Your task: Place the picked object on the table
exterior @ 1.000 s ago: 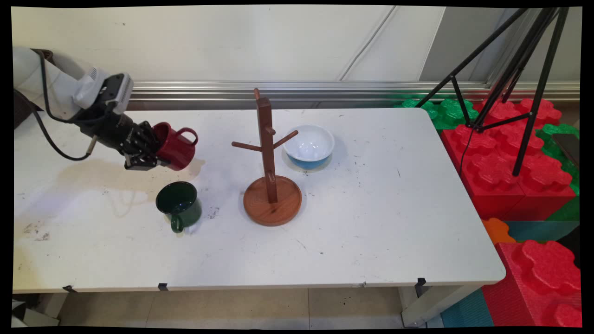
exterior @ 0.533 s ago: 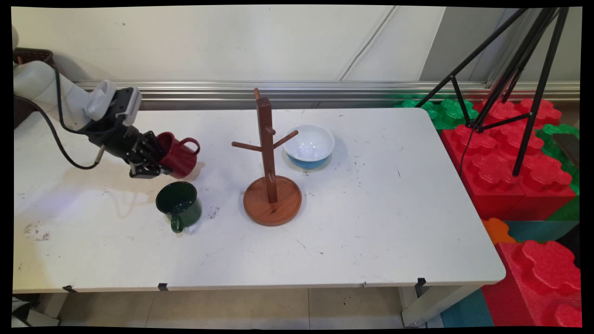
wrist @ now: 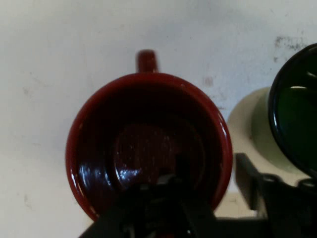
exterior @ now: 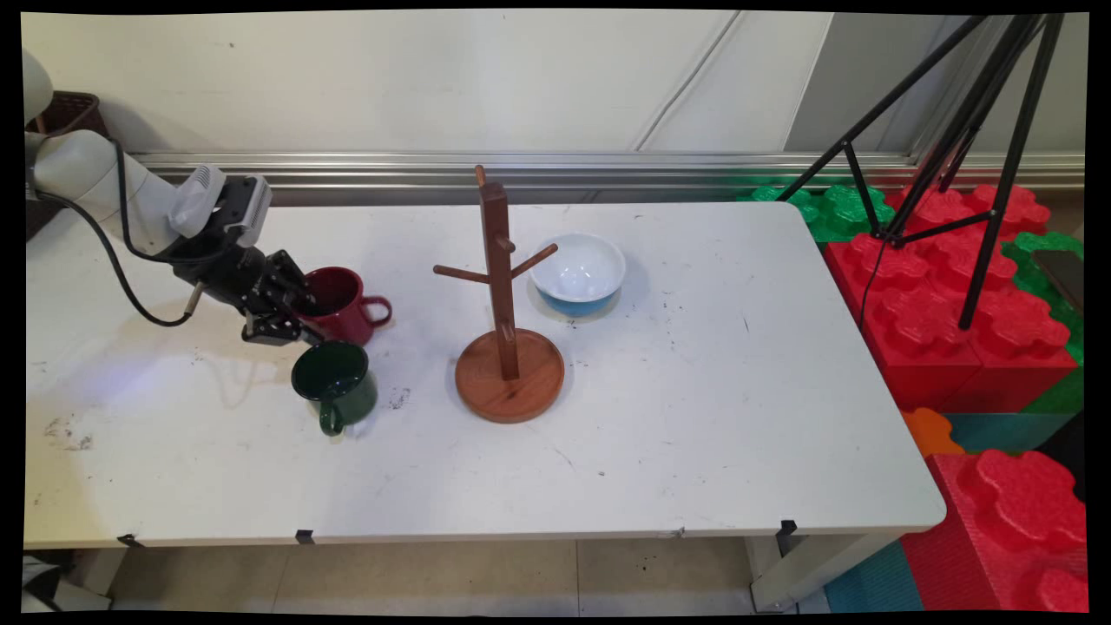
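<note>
A dark red mug (exterior: 349, 305) stands upright on the white table (exterior: 694, 391), left of centre, its handle pointing right toward the mug tree. My gripper (exterior: 301, 305) reaches in from the left and is shut on the mug's near rim. In the hand view, one finger (wrist: 181, 167) is inside the red mug (wrist: 143, 134) and the other finger (wrist: 246, 179) is outside its wall; my gripper (wrist: 214, 172) straddles the rim. A dark green mug (exterior: 334, 382) stands upright just in front, close to my fingers, and shows at the right edge of the hand view (wrist: 297, 109).
A wooden mug tree (exterior: 502, 286) on a round base stands mid-table, with bare pegs. A white bowl with a blue outside (exterior: 578, 273) sits behind and right of it. Red and green foam blocks (exterior: 955, 304) and a black tripod (exterior: 981, 130) stand off the table's right end.
My gripper has come down and slightly right with the red mug. The mug went from tilted on its side in the air to upright on the table.
</note>
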Tool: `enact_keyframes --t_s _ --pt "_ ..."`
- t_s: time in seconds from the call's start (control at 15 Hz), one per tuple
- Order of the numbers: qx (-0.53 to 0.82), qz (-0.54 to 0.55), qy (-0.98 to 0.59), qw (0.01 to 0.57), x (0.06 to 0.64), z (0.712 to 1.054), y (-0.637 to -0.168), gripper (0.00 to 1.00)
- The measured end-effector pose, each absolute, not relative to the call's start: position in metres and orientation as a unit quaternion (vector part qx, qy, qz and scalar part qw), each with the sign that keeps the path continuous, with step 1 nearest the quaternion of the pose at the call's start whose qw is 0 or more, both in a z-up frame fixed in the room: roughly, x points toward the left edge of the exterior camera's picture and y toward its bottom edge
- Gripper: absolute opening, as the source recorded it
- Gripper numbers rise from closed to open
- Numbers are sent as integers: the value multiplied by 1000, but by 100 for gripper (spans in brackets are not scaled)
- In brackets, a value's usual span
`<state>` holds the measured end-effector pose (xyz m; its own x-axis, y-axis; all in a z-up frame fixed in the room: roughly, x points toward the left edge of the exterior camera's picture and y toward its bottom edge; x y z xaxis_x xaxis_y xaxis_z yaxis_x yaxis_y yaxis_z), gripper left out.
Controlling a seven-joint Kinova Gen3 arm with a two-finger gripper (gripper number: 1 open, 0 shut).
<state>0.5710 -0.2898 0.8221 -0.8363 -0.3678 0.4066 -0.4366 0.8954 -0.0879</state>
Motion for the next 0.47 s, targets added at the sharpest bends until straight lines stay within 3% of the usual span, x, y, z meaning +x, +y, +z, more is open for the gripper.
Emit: enact_keyframes --t_s 0.47 --pt "216 88 -952 201 569 821 -292 100"
